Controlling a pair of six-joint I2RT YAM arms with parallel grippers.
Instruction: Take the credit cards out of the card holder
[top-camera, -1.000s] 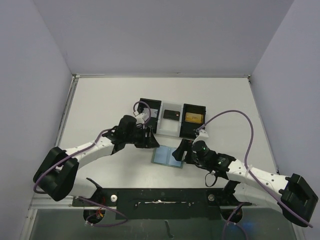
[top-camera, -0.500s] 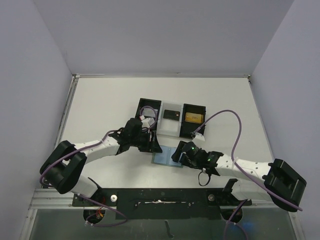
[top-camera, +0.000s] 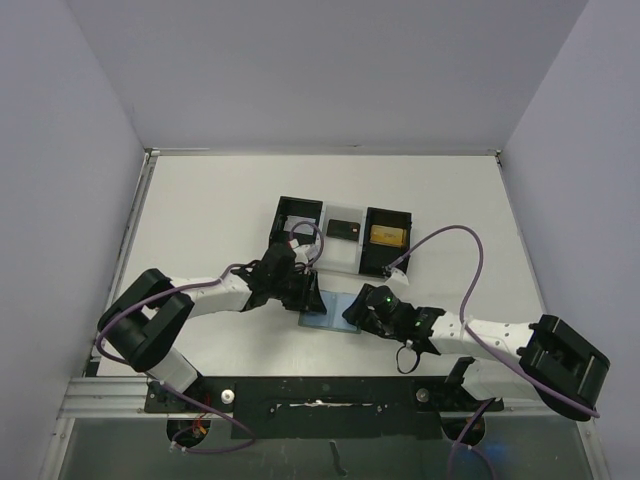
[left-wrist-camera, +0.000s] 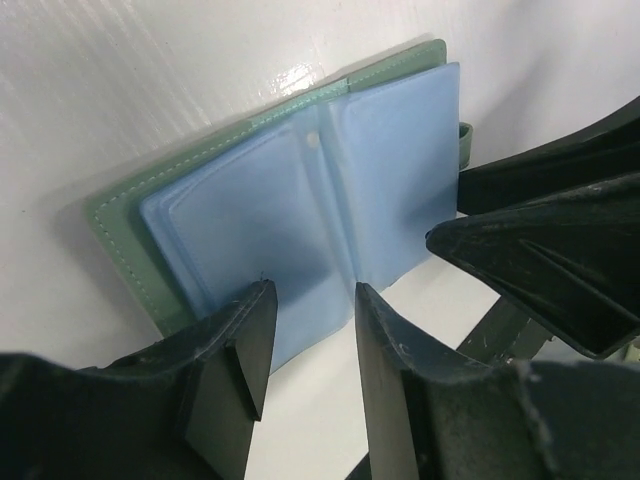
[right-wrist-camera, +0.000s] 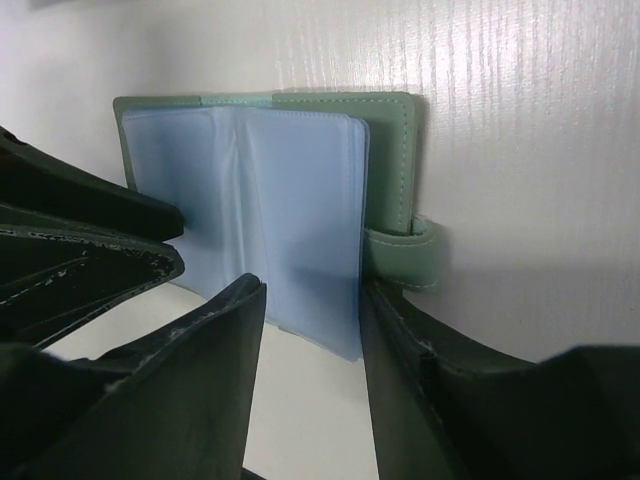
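Card holder (left-wrist-camera: 300, 205) lies open between left hand (left-wrist-camera: 312, 312) and right hand (right-wrist-camera: 310, 300).

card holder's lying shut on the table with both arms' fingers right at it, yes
Not shut: the card holder lies open on the table, pale blue pockets up; the left wrist view shows it. Both arms' fingers are at it.

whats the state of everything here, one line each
card holder: open, lying flat, pale blue inside facing up
left gripper: open, jaws apart at the edge of one half
right gripper: open, jaws apart at the edge beside the tab
tray: dark card in the clear middle compartment, gold card in the right one
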